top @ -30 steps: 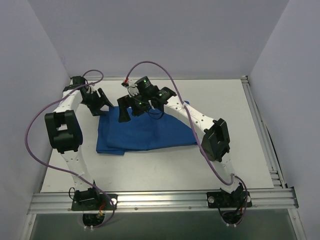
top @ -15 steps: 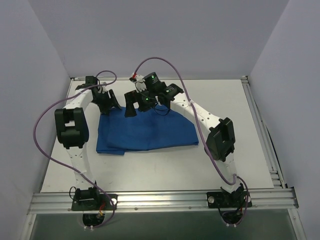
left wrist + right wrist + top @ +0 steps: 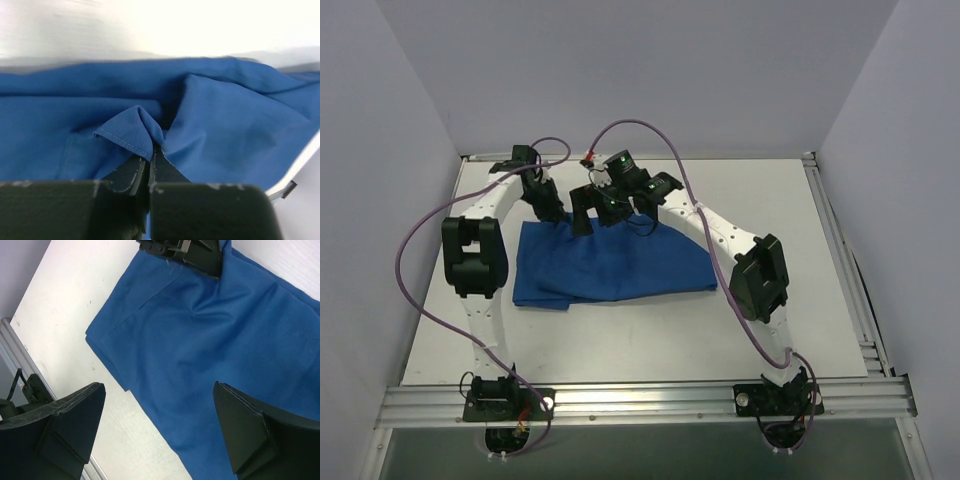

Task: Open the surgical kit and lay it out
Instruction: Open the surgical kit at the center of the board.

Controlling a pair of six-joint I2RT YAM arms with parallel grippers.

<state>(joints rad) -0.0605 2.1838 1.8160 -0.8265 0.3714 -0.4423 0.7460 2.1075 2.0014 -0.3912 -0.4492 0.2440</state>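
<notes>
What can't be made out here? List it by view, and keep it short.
- All views: whatever lies inside the folded blue cloth; its own layers cover it.
- Top view: where the left fingers pinch the cloth; too small and dark.
- Right wrist view: most of the left fingers; the top edge cuts them off.
- Left wrist view: the table behind the cloth; blurred.

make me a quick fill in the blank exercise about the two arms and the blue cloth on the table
1. The black two-finger left gripper is ____ on a pinched fold of the royal-blue cloth wrap.
2. The black two-finger right gripper hovers above that wrap with its jaws ____.
3. The wrap lies ____ on the white table, not spread out flat.
Missing words: shut; open; folded.
</notes>
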